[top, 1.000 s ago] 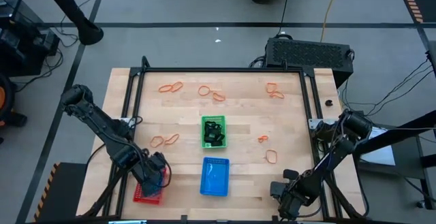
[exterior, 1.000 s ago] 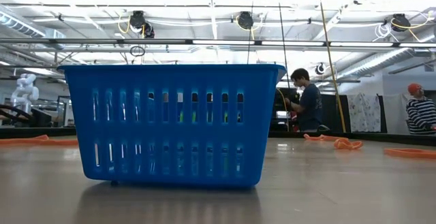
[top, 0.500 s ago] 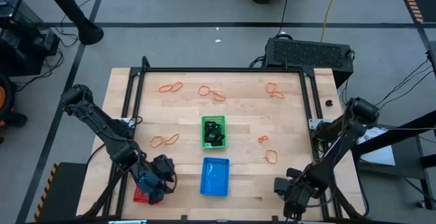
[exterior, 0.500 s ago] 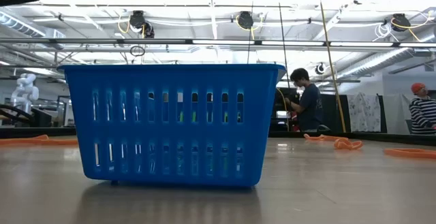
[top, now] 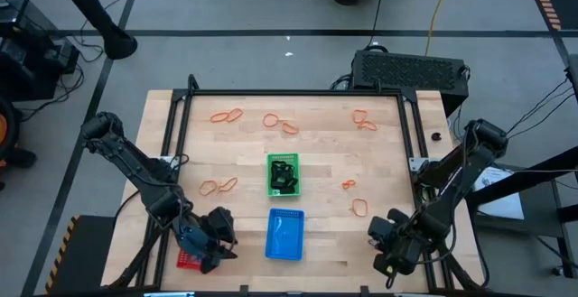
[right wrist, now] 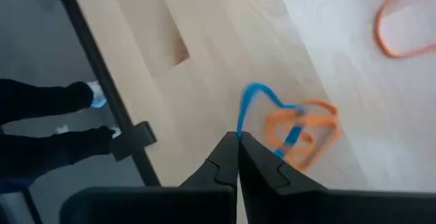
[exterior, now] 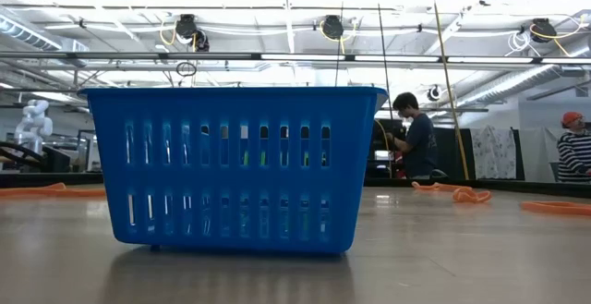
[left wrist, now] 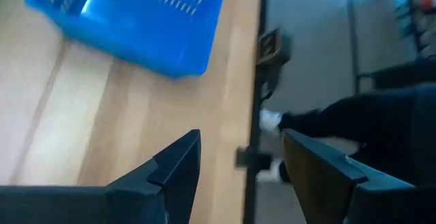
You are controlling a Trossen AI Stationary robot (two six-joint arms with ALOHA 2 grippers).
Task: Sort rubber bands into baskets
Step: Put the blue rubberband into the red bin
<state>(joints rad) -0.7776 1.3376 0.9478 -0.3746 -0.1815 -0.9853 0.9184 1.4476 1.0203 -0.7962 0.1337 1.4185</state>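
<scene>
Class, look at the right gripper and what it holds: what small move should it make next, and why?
Probably carry the catch toward the blue basket. The right gripper is shut on a blue rubber band tangled with an orange rubber band, above the table's near right corner. The left gripper is open near the red basket.

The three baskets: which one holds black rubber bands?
The green basket, the one at the table's middle, holds black bands. The blue basket and the red basket show none.
</scene>
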